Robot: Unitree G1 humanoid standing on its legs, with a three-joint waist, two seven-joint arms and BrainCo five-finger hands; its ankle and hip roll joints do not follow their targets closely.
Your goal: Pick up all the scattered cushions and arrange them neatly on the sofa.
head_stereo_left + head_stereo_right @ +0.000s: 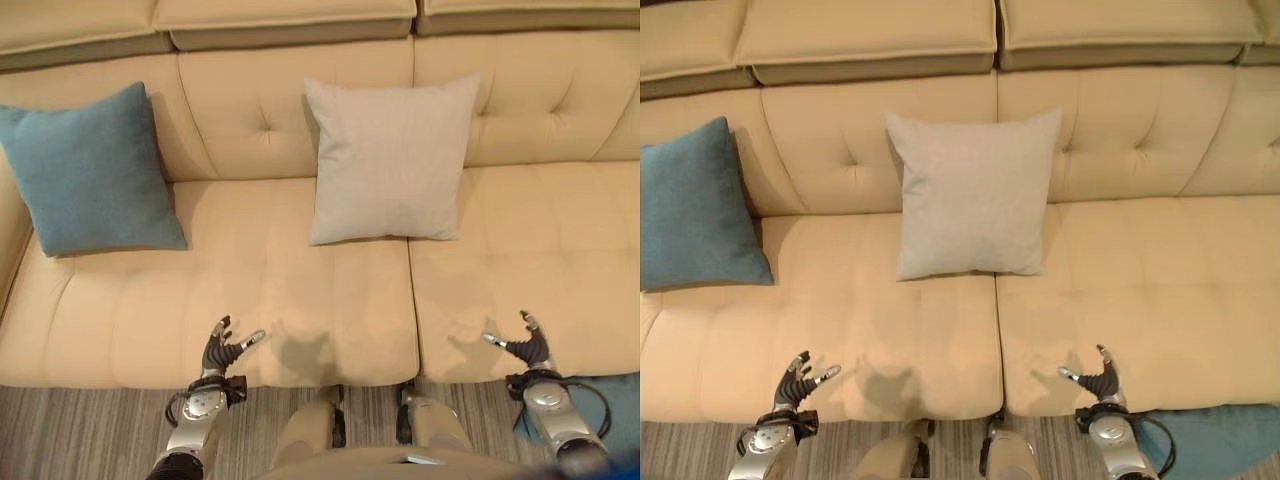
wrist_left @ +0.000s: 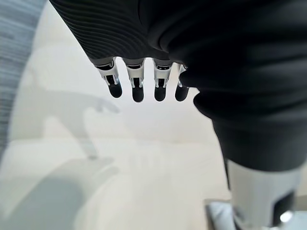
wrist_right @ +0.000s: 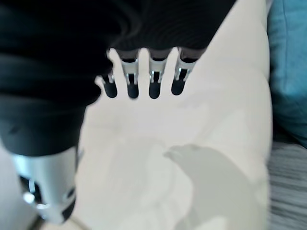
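Cream sofa (image 1: 300, 300) already carries a teal cushion (image 1: 90, 170) upper left and grey cushion (image 1: 390, 160) centre, while another teal cushion (image 1: 1215, 435) waits on the floor lower right, left hand (image 1: 222, 350) and right hand (image 1: 525, 345) both empty, fingers spread.

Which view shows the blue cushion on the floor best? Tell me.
The right eye view: the blue cushion on the floor spreads widest there, beside the right robot hand. The left eye view catches its corner; the right wrist view catches an edge by the sofa.

a square teal fabric cushion (image 1: 92, 172) and a square pale grey fabric cushion (image 1: 388, 160) are propped upright against the cream tufted sofa (image 1: 540, 230) backrest; another teal cushion (image 1: 1225, 438) is seen on the floor.
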